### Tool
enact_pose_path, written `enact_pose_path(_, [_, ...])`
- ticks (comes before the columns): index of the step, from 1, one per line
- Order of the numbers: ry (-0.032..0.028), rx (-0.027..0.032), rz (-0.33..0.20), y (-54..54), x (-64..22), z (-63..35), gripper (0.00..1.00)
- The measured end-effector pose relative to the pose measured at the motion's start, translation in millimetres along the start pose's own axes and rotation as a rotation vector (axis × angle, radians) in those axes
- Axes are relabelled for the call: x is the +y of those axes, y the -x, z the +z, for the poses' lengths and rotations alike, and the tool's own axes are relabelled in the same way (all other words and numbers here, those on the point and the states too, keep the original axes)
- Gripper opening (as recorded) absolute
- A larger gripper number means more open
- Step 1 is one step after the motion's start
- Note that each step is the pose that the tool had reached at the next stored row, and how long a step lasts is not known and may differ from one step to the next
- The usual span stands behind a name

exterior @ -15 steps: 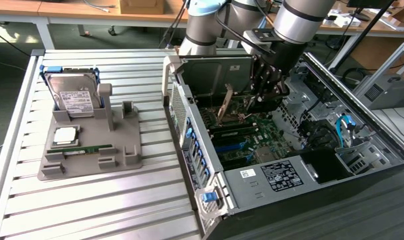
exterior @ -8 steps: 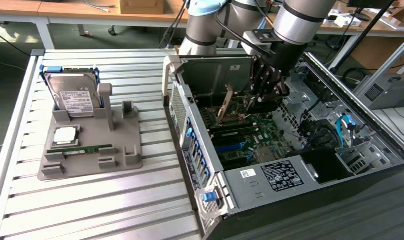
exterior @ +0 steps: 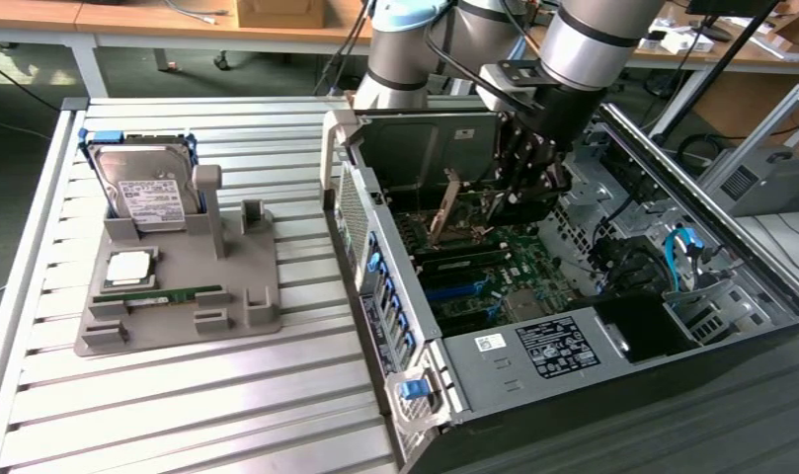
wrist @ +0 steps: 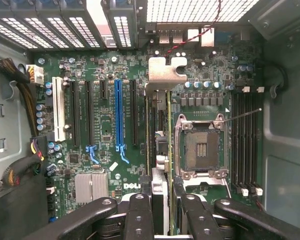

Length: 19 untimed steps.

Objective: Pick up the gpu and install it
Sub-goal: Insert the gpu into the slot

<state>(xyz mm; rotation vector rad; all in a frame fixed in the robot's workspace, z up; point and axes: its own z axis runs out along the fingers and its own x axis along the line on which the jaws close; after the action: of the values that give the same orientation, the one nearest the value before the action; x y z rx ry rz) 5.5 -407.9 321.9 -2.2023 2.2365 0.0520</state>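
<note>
The gpu (exterior: 472, 209) is a thin green card that stands on edge inside the open computer case (exterior: 531, 346), low over the motherboard. My gripper (exterior: 524, 193) reaches down into the case from above and is shut on the card. In the wrist view the gpu (wrist: 168, 150) is edge-on, running from between my black fingers (wrist: 138, 215) to its silver bracket (wrist: 165, 75). It lies over the board between the black expansion slots (wrist: 134, 112) and the empty processor socket (wrist: 200, 147). Whether it touches a slot I cannot tell.
A grey fixture tray (exterior: 175, 316) sits on the slatted table at the exterior view's left, holding a hard drive (exterior: 142, 188), a processor chip (exterior: 129, 267) and a green memory stick (exterior: 162, 293). A blue slot (wrist: 118, 115), memory slots (wrist: 245, 140) and cable bundles (wrist: 20, 90) surround the card.
</note>
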Motion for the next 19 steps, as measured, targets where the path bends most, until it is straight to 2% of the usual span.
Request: enact_pose_path(19, [0.0000, 0.0000, 0.000, -0.7, -0.1, 4.1, 0.27])
